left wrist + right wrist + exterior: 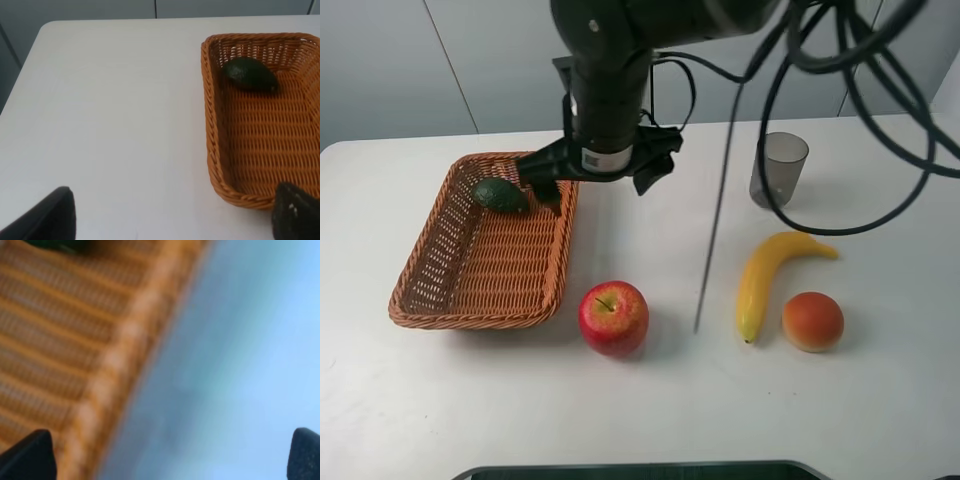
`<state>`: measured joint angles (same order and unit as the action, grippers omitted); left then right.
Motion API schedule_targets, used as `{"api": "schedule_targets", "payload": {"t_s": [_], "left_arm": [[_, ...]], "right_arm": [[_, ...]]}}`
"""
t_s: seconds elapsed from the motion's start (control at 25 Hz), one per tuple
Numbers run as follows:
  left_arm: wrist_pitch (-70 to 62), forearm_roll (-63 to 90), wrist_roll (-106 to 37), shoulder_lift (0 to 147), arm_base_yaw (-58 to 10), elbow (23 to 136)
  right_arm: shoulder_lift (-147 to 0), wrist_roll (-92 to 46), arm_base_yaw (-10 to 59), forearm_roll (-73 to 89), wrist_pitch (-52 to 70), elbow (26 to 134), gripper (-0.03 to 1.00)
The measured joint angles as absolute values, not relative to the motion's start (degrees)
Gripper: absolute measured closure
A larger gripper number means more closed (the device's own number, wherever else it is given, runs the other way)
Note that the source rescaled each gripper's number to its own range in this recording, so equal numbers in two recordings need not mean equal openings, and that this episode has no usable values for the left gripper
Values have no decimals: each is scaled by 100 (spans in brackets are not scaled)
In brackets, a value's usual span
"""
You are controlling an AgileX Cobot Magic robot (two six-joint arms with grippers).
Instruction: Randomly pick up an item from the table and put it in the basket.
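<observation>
The avocado (500,195) lies skin up in the far corner of the wicker basket (430,300) on the white table (650,400); its cut face is hidden. My right gripper (595,188) reaches across and hovers open and empty over the basket's right rim, just right of the avocado. The right wrist view is blurred: the open gripper (167,460), the basket rim (125,355) and a bit of the avocado (60,244). In the left wrist view my left gripper (172,220) is open and empty, off the basket's (212,150) near end, far from the avocado (249,73).
A red apple (613,317) stands just right of the basket's front corner. A banana (765,275) and a round orange fruit (812,321) lie at the right. A grey translucent cup (778,168) stands behind them. Black cables (715,230) hang over the middle.
</observation>
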<state>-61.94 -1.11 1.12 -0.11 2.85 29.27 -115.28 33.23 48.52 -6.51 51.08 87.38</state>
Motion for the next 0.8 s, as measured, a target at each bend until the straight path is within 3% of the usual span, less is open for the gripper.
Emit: {"api": "schedule_targets", "payload": {"t_s": [0.4, 0.8], "left_arm": [[-6194, -111, 112, -11, 285, 2927], [-6194, -111, 131, -11, 285, 2927]], "right_arm": [[-9355, 3057, 3318, -374, 4703, 5944, -3], [-6926, 2012, 1507, -171, 4664, 4178, -3]]}}
